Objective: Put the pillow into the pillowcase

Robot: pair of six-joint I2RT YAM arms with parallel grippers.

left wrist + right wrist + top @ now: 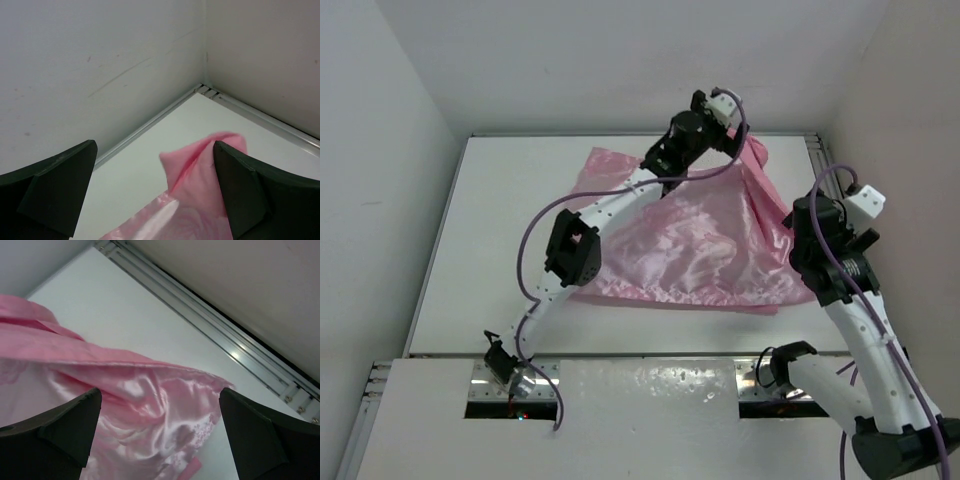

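Pillowcase point(690, 250) lies rumpled mid-bench point(490, 220); the pillow shows nowhere, perhaps hidden inside. Nearer, the right tool point(159, 395) hangs released over its right edge. Farther, the left tool point(155, 145) gapes over the far corner, gripping nothing. Slick satin could slip from a shallow pinch and bunch.

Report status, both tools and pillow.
Left tool open over pillowcase far corner. Right tool open above its right edge. Pillow not in sight.
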